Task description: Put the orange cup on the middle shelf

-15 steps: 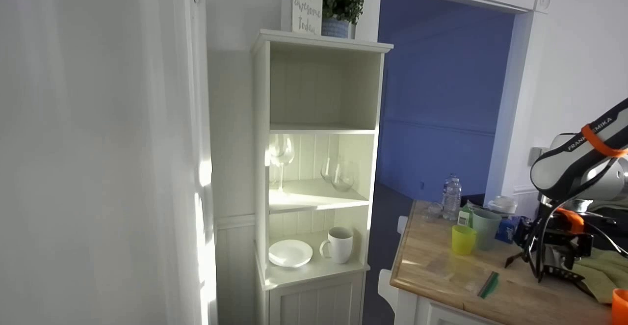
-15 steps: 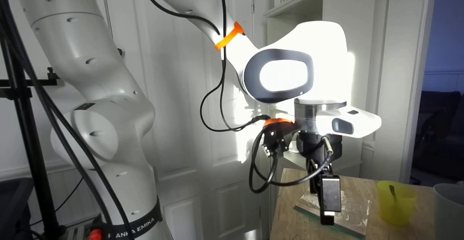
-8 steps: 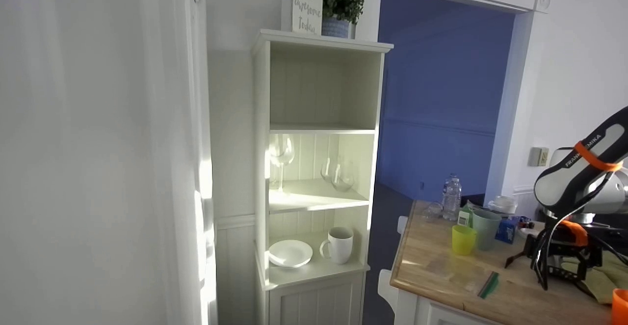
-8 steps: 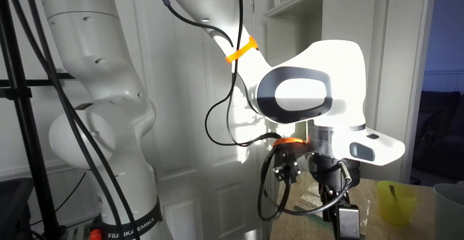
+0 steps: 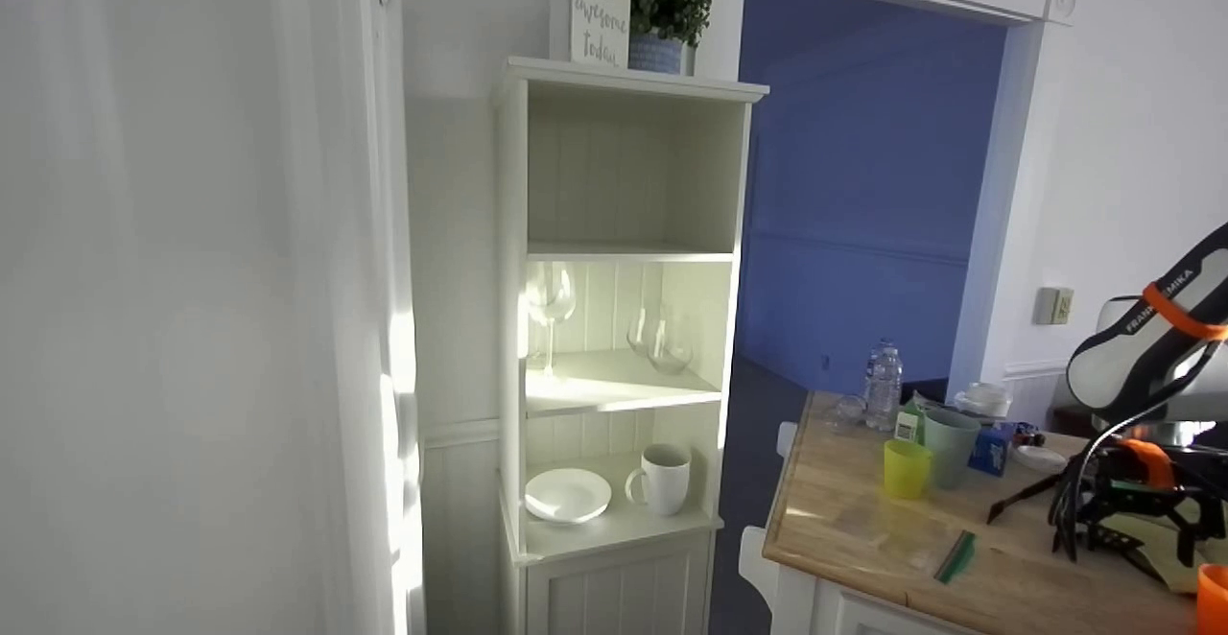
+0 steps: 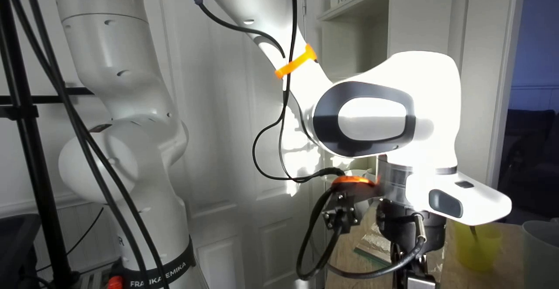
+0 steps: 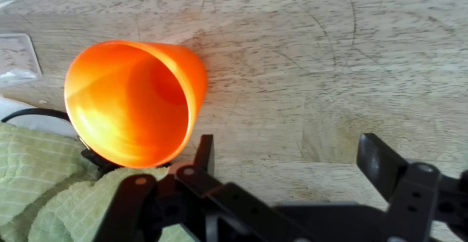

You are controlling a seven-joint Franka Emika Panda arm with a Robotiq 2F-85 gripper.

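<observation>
The orange cup [image 7: 128,103] shows large in the wrist view, left of and above my left finger, with its open mouth facing the camera. In an exterior view only a part of the orange cup [image 5: 1213,599] shows at the lower right corner. My gripper [image 7: 287,143] is open, with bare wood seen between its fingers; the cup is outside them. In an exterior view the gripper [image 5: 1127,549] is low over the table. The middle shelf [image 5: 624,384] is the white board with clear wine glasses [image 5: 550,304] in the cabinet.
A crumpled green towel [image 7: 44,169] lies by the cup. A yellow-green cup [image 5: 907,469], a pale green cup [image 5: 950,448], water bottles [image 5: 884,390] and a plastic bag [image 5: 902,539] are on the wooden table [image 5: 835,520]. White plate [image 5: 568,496] and mug [image 5: 665,479] stand on the lower shelf.
The arm and gripper have moved down and then toward the right in both exterior views. The orange cup and the shelf things have not moved.
</observation>
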